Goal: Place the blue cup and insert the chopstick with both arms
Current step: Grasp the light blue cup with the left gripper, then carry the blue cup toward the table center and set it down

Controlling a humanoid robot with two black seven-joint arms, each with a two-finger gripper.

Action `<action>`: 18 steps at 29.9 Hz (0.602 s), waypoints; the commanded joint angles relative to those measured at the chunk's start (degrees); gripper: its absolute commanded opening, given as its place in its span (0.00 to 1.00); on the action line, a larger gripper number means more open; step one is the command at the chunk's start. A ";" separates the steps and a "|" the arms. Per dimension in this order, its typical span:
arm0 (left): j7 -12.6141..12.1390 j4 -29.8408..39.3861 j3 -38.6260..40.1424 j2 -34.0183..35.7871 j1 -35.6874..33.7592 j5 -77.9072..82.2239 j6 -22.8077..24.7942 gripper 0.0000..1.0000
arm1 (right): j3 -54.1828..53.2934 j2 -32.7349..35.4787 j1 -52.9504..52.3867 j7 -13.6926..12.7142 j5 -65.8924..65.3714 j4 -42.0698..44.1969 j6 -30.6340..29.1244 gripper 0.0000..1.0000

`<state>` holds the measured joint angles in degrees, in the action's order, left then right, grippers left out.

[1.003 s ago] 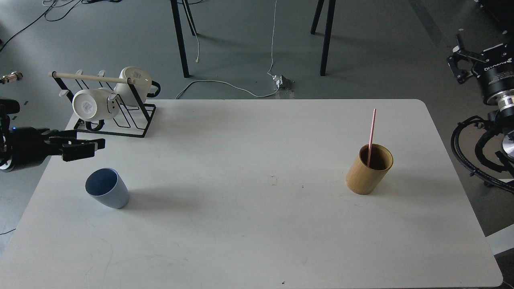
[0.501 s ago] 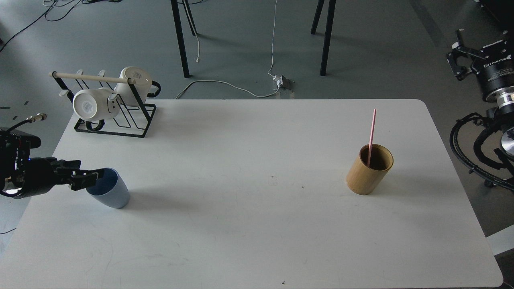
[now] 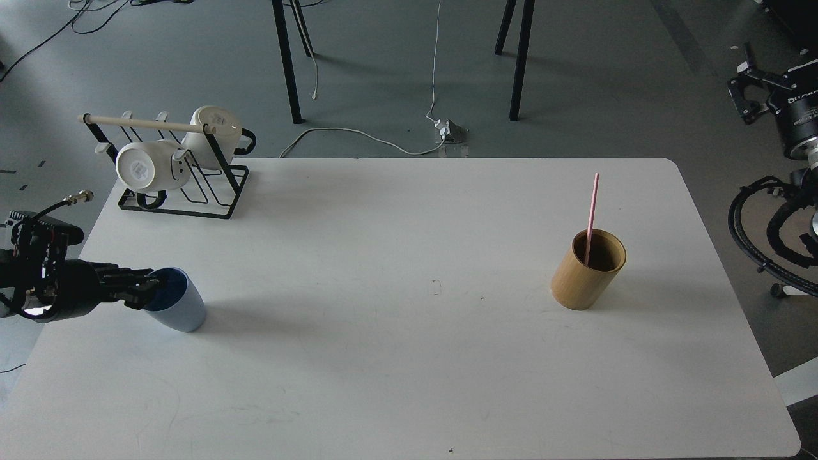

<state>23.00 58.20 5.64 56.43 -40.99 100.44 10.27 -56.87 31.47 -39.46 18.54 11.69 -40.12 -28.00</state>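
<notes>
The blue cup (image 3: 181, 308) stands upright near the table's left edge. My left gripper (image 3: 146, 291) reaches in from the left and its dark fingertips overlap the cup's left rim. I cannot tell whether they clamp the rim. The pink-red chopstick (image 3: 593, 207) stands tilted in the tan bamboo cylinder (image 3: 585, 281) on the right side of the table. My right gripper (image 3: 741, 92) is off the table at the far right, raised and empty, with its jaws apart.
A black wire rack (image 3: 192, 195) with a pale wooden rod (image 3: 144, 122) holds two white mugs (image 3: 148, 167) at the back left corner. The white table (image 3: 409, 358) has rounded corners. Black chair legs (image 3: 287, 64) and cables lie on the floor behind.
My left gripper came down from beside the rack to the blue cup's left rim. My right gripper drifted right and a little up. The cup and chopstick have not moved.
</notes>
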 commanded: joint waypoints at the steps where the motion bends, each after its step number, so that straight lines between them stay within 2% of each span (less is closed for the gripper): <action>1: 0.29 0.42 0.07 0.08 -0.67 -0.06 0.10 0.02 | 0.01 0.00 0.00 0.00 0.00 0.04 0.00 1.00; 5: 0.29 2.61 0.16 0.70 -4.52 -0.07 0.97 0.00 | 0.01 0.17 -0.09 0.00 0.00 0.04 0.00 1.00; 8: 0.12 5.94 0.25 0.70 -10.14 -0.07 6.23 0.00 | 0.01 1.66 -1.92 -0.17 0.00 1.00 0.00 1.00; 12: -0.67 10.87 0.25 -0.70 -19.28 0.02 14.23 0.00 | 1.15 3.42 -7.19 -0.61 0.00 7.58 0.00 1.00; 14: -2.94 11.75 0.25 -5.16 -22.54 0.55 17.73 0.00 | 2.55 3.42 -9.66 -0.96 0.00 10.05 0.00 1.00; 16: -5.67 11.76 0.07 -12.54 -25.35 2.74 17.73 0.00 | 4.48 3.34 -11.33 -1.14 0.00 10.76 0.00 1.00; 18: -6.47 11.76 0.07 -18.17 -27.20 5.20 17.73 0.00 | 5.28 3.07 -11.69 -1.14 0.00 10.76 0.00 1.00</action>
<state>18.39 69.84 5.84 46.04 -65.16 102.63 27.48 -53.07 34.85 -50.03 17.50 11.68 -29.94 -28.00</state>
